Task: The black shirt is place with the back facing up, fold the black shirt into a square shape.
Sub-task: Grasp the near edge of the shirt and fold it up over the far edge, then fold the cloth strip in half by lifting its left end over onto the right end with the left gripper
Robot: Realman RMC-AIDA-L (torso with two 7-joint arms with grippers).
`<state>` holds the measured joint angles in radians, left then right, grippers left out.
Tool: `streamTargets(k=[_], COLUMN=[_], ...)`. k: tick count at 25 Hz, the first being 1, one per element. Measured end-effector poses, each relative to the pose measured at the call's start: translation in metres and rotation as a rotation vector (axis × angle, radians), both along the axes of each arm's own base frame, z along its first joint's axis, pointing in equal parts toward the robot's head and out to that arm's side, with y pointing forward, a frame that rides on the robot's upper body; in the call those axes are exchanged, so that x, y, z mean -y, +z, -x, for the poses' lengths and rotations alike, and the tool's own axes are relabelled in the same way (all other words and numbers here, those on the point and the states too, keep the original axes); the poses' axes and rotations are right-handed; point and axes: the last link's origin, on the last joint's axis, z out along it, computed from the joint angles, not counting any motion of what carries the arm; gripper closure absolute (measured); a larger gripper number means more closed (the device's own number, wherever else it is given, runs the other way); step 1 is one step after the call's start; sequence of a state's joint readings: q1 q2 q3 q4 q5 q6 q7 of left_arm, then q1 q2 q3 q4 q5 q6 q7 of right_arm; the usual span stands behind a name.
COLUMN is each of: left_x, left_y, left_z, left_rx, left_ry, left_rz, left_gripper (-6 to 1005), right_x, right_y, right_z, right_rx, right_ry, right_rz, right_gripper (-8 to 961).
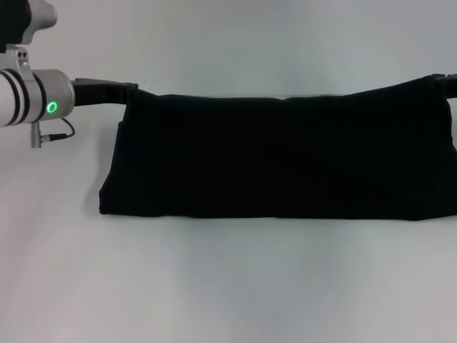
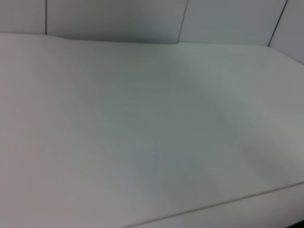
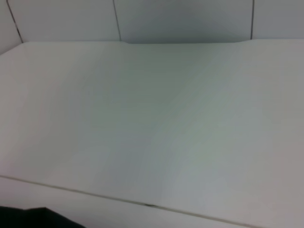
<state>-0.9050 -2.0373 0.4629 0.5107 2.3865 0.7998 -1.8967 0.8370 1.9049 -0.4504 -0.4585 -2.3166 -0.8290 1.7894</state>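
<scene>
In the head view the black shirt point(image 1: 285, 157) hangs as a wide band stretched between my two grippers, its top edge taut and its lower edge resting on the white table point(image 1: 228, 286). My left gripper point(image 1: 127, 91) holds the shirt's upper left corner. My right gripper point(image 1: 444, 82) holds the upper right corner at the frame's edge. Both are shut on the fabric, and the cloth hides their fingertips. The right wrist view shows a small dark piece of the shirt point(image 3: 33, 219) in one corner. No lettering shows on the side facing me.
The left arm's silver wrist with a green light point(image 1: 51, 107) sits at the upper left. Bare white tabletop point(image 2: 142, 133) fills both wrist views, with wall panels point(image 3: 180, 19) behind the table's far edge.
</scene>
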Motion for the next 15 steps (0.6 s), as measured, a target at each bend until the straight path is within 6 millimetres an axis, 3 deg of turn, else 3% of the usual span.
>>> streamTargets(k=[4, 7, 12, 15], left_x=[-0.005, -0.007, -0.008, 0.002], left_y=[-0.003, -0.001, 0.007, 0.013], left_z=[-0.001, 0.0, 0.009, 0.012], left_rx=[-0.015, -0.025, -0.024, 0.058], left_ry=[0.022, 0.034, 0.077, 0.098], left_rz=[-0.051, -0.079, -0.145, -0.091], left_gripper=[885, 774, 637, 575], right_x=[0.0, -0.001, 0.0, 0.008], right_y=[-0.004, -0.004, 0.002, -0.001], right_z=[0.002, 0.003, 0.003, 0.005], right_rx=[0.009, 0.022, 0.013, -0.05], right_ry=[0.005, 0.014, 0.014, 0.021], right_rz=[0.009, 0.004, -0.014, 0.045], right_gripper=[879, 876, 669, 546])
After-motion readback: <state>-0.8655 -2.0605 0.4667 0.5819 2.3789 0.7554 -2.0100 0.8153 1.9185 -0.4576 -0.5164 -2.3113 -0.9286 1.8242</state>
